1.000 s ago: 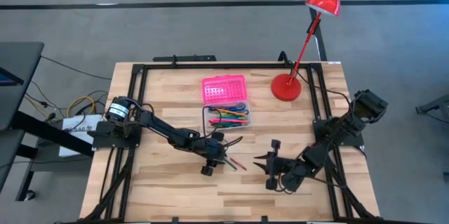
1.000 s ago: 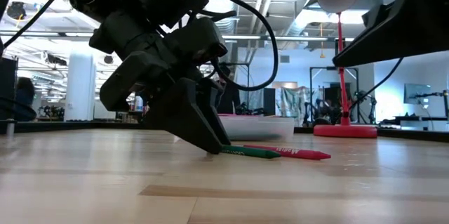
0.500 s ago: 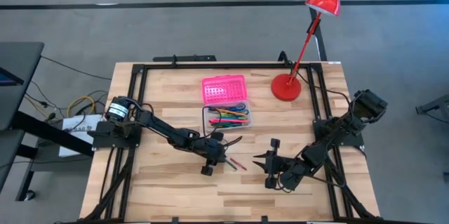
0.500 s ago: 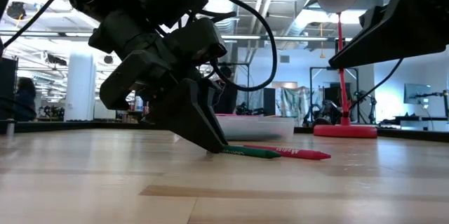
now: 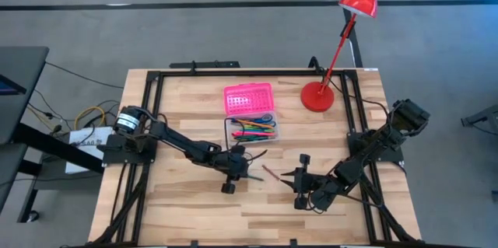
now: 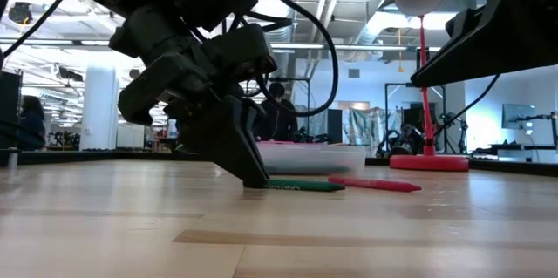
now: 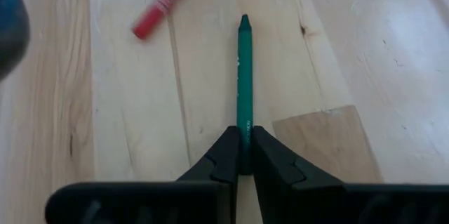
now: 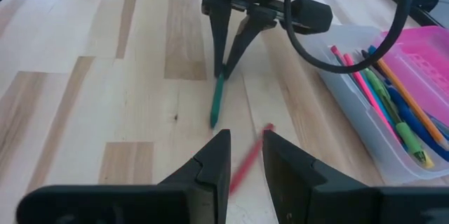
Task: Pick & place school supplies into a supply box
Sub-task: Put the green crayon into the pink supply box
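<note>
Left wrist view: my left end effector [image 7: 242,155] pinches the green pencil [image 7: 243,76] flat on the table [image 7: 365,55], red pencil [image 7: 165,3] lying just beyond.

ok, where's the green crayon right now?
The green crayon lies on the table in front of the supply box, pinched at one end by the left gripper, with the red crayon loose beside it.
</note>
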Robot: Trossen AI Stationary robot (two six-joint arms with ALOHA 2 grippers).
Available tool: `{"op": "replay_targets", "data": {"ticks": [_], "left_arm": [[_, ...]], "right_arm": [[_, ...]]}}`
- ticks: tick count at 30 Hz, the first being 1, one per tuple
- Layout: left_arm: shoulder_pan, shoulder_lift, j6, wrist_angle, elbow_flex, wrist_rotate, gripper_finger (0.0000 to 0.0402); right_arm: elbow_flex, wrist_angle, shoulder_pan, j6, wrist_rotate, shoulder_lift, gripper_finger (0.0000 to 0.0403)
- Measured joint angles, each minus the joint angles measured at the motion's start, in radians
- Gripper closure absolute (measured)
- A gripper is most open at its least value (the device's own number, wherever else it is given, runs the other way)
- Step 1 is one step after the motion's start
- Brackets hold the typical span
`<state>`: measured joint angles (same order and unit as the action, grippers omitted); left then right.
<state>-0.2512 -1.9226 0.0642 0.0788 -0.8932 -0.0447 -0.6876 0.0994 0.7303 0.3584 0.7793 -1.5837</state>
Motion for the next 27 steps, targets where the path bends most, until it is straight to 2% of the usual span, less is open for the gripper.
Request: {"op": "replay_targets", "data": {"ticks": [9, 22, 27], "left_arm": [[-0.008, 0.004, 0.082, -0.157, -0.061, -0.016, 0.0377], [-0.053, -0.005, 0.099, -0.65, -0.259, 0.032, 0.0384], [-0.053, -0.006, 0.119, -0.752, -0.287, 0.032, 0.0385]], "right_arm": [[0.0, -0.018, -0.004, 0.057, -0.022, 0.0, 0.0327], [0.0, -0.15, -0.058, 0.226, -0.059, 0.0, 0.0327], [0.0, -0.154, -0.06, 0.237, -0.059, 0.0, 0.0327]]}}
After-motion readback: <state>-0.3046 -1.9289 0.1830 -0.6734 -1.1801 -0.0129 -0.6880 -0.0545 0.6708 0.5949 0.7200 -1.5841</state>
